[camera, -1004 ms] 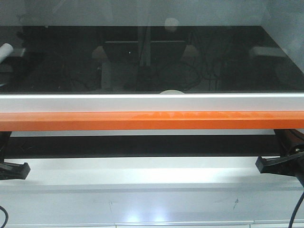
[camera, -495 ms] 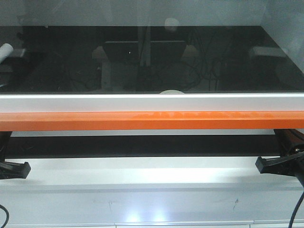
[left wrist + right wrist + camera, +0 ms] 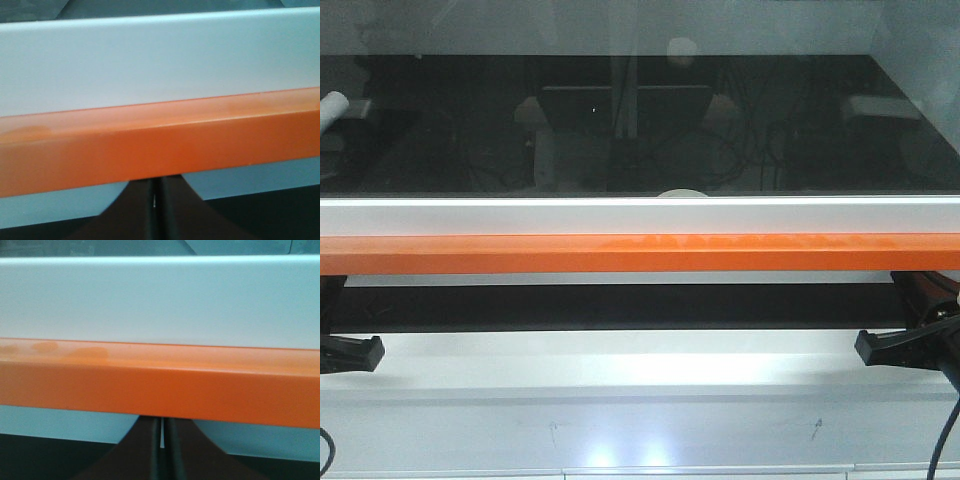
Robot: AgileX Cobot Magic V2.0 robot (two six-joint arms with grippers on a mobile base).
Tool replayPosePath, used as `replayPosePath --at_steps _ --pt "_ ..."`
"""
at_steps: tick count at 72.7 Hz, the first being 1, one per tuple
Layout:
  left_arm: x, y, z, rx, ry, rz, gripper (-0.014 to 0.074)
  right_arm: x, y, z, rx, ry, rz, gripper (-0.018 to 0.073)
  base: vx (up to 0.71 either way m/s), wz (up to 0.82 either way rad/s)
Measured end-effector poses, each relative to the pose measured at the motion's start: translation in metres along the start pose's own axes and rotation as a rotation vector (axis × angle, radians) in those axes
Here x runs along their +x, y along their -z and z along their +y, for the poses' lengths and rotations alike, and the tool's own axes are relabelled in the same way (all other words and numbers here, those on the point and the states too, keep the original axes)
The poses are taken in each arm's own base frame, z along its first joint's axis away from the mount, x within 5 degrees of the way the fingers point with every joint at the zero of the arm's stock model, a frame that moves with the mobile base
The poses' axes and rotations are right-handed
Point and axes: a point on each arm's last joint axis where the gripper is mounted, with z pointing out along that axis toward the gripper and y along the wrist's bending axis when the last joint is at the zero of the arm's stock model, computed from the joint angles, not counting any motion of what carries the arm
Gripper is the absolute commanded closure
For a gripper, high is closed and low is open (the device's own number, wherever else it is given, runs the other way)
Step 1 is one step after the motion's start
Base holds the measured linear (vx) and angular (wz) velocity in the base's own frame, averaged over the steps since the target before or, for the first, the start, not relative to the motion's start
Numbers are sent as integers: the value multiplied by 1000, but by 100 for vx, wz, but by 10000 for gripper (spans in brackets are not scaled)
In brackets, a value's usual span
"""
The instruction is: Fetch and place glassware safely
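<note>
Nearest, below the orange bar (image 3: 640,253), a white surface (image 3: 640,410) is laid out, with open room across its middle. At its two ends, just under the bar, the left hand (image 3: 156,189) and the right hand (image 3: 161,427) are seen. Each is closed to a hairline slit with nothing held between its fingers. From the wrist views it cannot be told whether the tips touch the bar's lower edge. Between the bar and the white surface a dark slot is left along the whole width.

Directly above the bar, a silver rail (image 3: 640,214) is set edge to edge with it. Beyond the rail a glossy black surface (image 3: 470,140) is spread out. The jar (image 3: 680,193) is placed there, just behind the rail near the bar's midpoint. Only the top of its pale lid is shown, and its contents cannot be told.
</note>
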Motion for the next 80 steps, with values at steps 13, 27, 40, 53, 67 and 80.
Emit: replayPosePath --at_steps 13,27,40,53,67,80 --pt "-3 -2 0 -1 -11 27 603 -4 -1 0 2 -1 20 560 0 1" --pt "-4 -2 0 1 -15 21 603 -5 -2 0 2 -1 23 560 0 1" --pt "-5 -2 0 1 6 12 603 -6 -1 0 2 -1 15 560 0 0" --pt "-8 -1 0 3 7 -12 603 -11 4 0 5 -5 -2 560 0 0" --pt "-16 1 -1 4 6 -56 603 -19 8 -1 14 -21 -46 560 0 0" --pt "-28 3 -1 5 10 -132 603 -29 8 -1 14 -22 -122 560 0 0"
